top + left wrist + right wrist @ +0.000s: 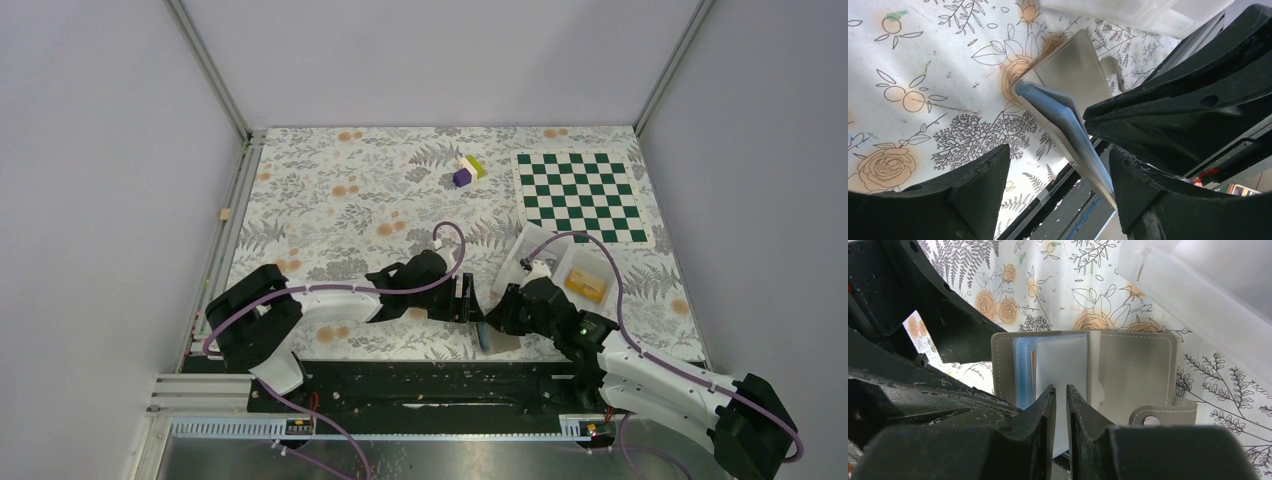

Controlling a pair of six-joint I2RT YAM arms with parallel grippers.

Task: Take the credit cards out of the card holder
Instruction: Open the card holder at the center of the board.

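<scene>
The card holder (1133, 370) lies open at the table's front edge, grey outside, with light blue inner panels (1023, 370) and a pale leaf (1060, 360). It also shows in the top view (487, 335) and in the left wrist view (1073, 75). My right gripper (1060, 387) is shut to a thin gap, its tips against the pale leaf. It also shows in the top view (497, 312). My left gripper (1059, 150) is open around the holder's blue edge, which runs close to its right finger (1148, 200). It also shows in the top view (466, 300). No dark credit card shows; any cards are hidden in the panels.
A clear-white divided tray (528, 250) stands just behind the right gripper, with a yellow item (587, 285) in it. A green chessboard mat (580, 195) lies at the back right, and coloured blocks (468, 170) at the back middle. A black rail (430, 375) runs below the front edge.
</scene>
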